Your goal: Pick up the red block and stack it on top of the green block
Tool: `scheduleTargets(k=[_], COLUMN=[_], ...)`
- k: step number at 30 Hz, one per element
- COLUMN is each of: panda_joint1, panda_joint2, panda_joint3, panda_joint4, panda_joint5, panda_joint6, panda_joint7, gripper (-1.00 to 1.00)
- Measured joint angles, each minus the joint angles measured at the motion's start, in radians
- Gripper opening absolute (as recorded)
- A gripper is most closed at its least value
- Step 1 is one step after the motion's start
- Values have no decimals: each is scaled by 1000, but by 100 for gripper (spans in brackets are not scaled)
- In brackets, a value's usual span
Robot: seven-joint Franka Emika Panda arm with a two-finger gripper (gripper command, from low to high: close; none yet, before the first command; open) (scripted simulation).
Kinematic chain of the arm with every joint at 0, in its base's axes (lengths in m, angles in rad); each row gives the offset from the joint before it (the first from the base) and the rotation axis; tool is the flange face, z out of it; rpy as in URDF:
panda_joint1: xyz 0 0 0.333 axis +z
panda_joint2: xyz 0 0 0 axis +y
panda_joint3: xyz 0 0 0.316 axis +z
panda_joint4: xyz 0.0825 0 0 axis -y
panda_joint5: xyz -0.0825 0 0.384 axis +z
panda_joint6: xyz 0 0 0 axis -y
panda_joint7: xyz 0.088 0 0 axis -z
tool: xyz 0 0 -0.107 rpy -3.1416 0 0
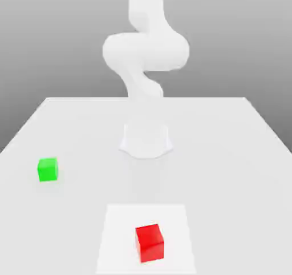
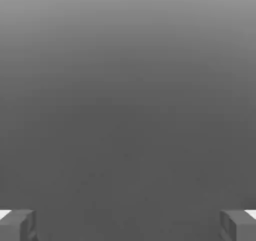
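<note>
Exterior view: small matte red cube (image 1: 149,242) at 6 o'clock on the white table (image 1: 228,154), small matte green cube (image 1: 47,169) at 9, well apart. Hand view: gripper (image 2: 128,225) fingers (image 2: 17,224) spread wide, gripping nothing, against plain grey.

Light was bright, even and washed out; the white arm (image 1: 145,51) nearly melted into the pale tabletop (image 1: 228,154). Shadows were faint. Behind, grey backdrop graded from lighter to darker. No glare.
</note>
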Motion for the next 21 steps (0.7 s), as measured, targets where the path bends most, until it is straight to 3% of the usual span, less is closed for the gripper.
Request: scheduleTargets(k=[21], panda_joint1=[64], panda_joint2=[767], panda_joint3=[-45], panda_joint4=[-226], panda_joint5=[30], panda_joint6=[342], panda_joint7=[-220], gripper=[0])
